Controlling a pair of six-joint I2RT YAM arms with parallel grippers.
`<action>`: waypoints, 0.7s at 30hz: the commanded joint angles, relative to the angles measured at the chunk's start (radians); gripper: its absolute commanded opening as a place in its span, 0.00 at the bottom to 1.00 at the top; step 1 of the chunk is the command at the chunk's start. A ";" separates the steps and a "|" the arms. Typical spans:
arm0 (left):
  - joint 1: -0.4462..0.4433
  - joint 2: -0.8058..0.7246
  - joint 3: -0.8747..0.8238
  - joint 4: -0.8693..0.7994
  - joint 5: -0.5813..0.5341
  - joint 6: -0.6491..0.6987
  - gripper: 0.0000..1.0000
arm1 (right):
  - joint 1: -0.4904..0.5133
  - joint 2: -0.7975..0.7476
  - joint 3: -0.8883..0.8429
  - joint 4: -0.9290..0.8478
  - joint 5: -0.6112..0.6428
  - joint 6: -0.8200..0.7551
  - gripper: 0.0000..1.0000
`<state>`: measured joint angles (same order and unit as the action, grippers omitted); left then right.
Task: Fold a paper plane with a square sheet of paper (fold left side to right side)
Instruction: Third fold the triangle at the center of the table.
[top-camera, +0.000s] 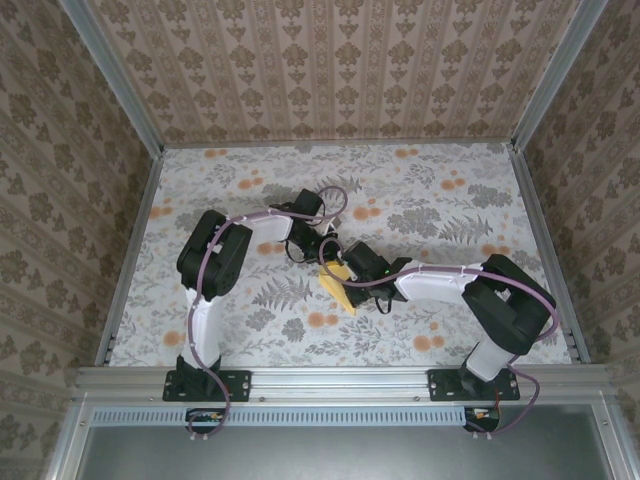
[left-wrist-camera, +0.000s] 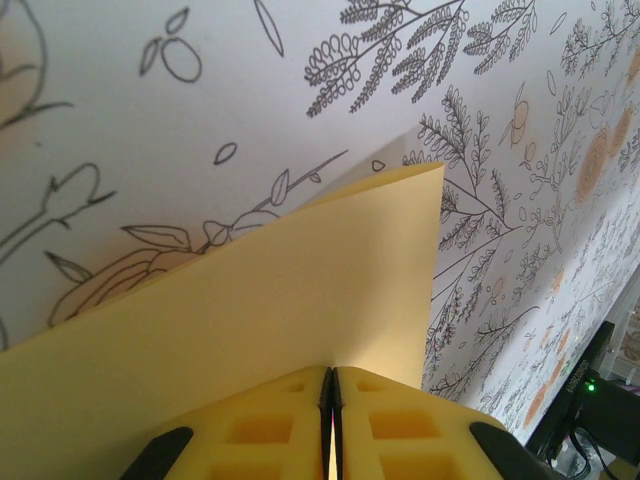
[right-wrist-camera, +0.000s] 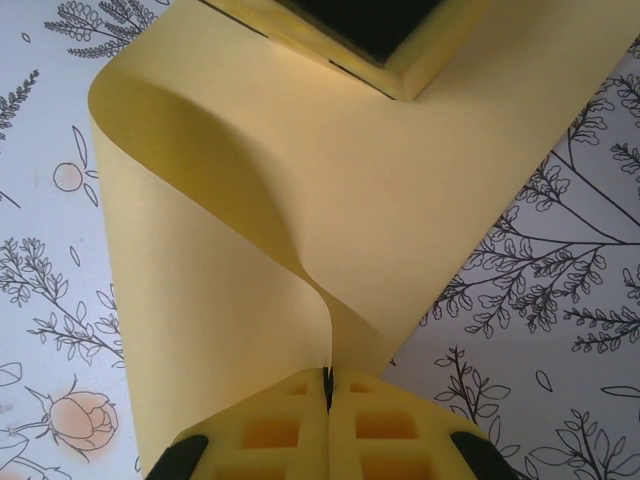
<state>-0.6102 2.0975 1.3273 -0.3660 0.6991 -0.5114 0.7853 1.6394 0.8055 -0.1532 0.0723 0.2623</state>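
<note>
Enclosure: three walls (top-camera: 340, 60) papered in a brown-and-beige damask stripe, with bare aluminium corner posts (top-camera: 112, 75) slanting down to the tabletop at back left and back right. Table cover (top-camera: 430, 205) is white with grey fern and leaf line drawings and scattered small orange flower prints; the same pattern shows close up in both wrist views (left-wrist-camera: 200, 100) (right-wrist-camera: 560, 250). Near edge carries an aluminium rail (top-camera: 340, 381) above a ribbed strip and a dark grey panel (top-camera: 340, 450); light even, shadows soft.

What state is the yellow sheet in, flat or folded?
Curled over, not creased: the sheet bends in a soft loop, pinched by the right pincer and pressed down by the left pincer.
</note>
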 joint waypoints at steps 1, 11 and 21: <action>-0.017 0.046 0.000 -0.037 -0.039 0.017 0.12 | -0.005 0.011 0.021 -0.029 0.025 0.008 0.00; -0.017 0.045 0.000 -0.034 -0.038 0.016 0.13 | -0.005 0.023 0.024 -0.027 0.012 0.008 0.00; -0.017 0.013 0.011 -0.046 -0.029 0.023 0.18 | -0.005 0.046 0.010 -0.054 -0.018 0.008 0.00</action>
<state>-0.6121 2.0975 1.3304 -0.3656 0.7033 -0.5110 0.7849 1.6516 0.8143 -0.1654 0.0746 0.2623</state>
